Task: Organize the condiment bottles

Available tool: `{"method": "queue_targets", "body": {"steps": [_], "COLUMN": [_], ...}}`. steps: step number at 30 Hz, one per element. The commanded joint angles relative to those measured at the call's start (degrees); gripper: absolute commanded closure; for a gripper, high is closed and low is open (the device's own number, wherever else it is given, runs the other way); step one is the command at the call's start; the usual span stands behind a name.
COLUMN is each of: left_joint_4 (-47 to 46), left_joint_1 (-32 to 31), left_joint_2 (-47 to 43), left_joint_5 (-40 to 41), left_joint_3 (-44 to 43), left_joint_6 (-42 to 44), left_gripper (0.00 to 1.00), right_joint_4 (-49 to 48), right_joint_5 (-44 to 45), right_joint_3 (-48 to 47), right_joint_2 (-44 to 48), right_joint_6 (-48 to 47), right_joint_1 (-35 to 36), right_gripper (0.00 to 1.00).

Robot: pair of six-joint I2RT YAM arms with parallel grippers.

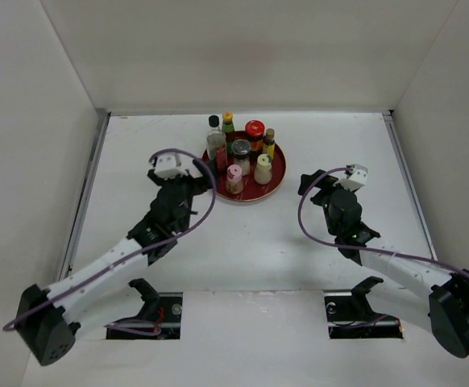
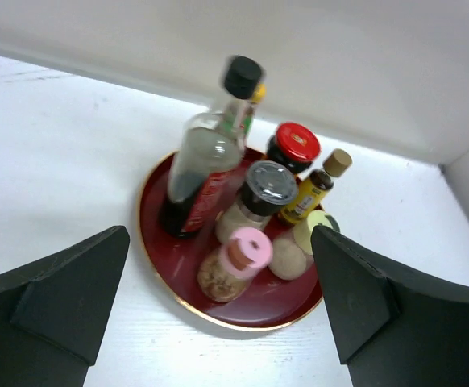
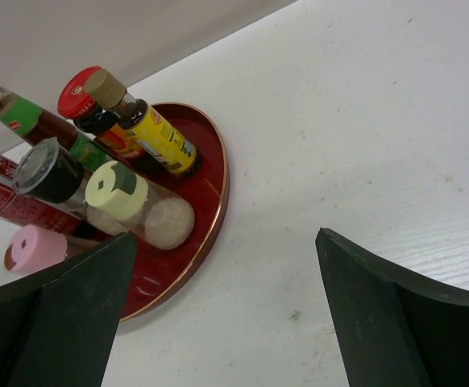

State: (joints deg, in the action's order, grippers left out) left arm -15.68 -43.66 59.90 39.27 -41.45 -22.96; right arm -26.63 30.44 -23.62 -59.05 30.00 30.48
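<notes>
All seven condiment bottles stand upright on the round red tray (image 1: pixel 278 184): tall clear black-capped (image 1: pixel 215 139), green yellow-capped (image 1: pixel 228 123), red-lidded jar (image 1: pixel 255 133), yellow brown-capped (image 1: pixel 268 143), grey-lidded shaker (image 1: pixel 241 153), pink-capped (image 1: pixel 234 179) and cream (image 1: pixel 263 168). My left gripper (image 1: pixel 201 174) is open and empty just left of the tray. In the left wrist view (image 2: pixel 218 266) it faces the pink-capped bottle (image 2: pixel 233 266). My right gripper (image 1: pixel 311 184) is open and empty on the tray's right. In the right wrist view (image 3: pixel 226 242) the cream shaker (image 3: pixel 138 205) lies to its left.
White walls enclose the table (image 1: pixel 242 242) at the back and both sides. Two dark cut-outs (image 1: pixel 150 314) (image 1: pixel 359 310) sit at the near edge by the arm bases. Purple cables loop off both arms.
</notes>
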Motion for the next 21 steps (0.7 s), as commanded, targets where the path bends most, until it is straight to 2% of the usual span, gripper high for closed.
{"method": "queue_targets", "body": {"steps": [1,5,8,11,17,21], "left_joint_4": [0.74,8.71,17.50,23.05,24.21,23.77], "left_joint_1": [2.21,4.06,6.43,10.64,17.77,19.80], "left_joint_2": [-10.47,-27.78,-34.14,-33.36,-25.37,-24.48], "left_joint_5": [1.25,3.09,3.71,1.79,-8.58,-10.26], "left_joint_3": [9.17,19.98,24.91,27.38,27.39,26.95], "left_joint_6": [-2.16,-10.41,-17.53,-22.29,-25.11,-25.38], "left_gripper": [0.00,0.00,0.00,0.00,0.00,0.00], "right_joint_4": [-2.99,-2.55,-2.99,-2.55,-2.55,-2.64], "right_joint_5": [2.34,3.05,3.49,3.49,3.67,3.67], "right_joint_3": [-0.91,-1.78,-1.96,-2.49,-2.31,-2.57], "right_joint_2": [-0.19,-2.47,-4.14,-4.85,-4.94,-5.99], "right_joint_6": [-0.91,-0.99,-0.99,-1.26,-1.35,-1.35], "right_joint_1": [0.85,0.94,1.03,1.20,1.29,1.29], "right_gripper": [0.00,0.00,0.00,0.00,0.00,0.00]}}
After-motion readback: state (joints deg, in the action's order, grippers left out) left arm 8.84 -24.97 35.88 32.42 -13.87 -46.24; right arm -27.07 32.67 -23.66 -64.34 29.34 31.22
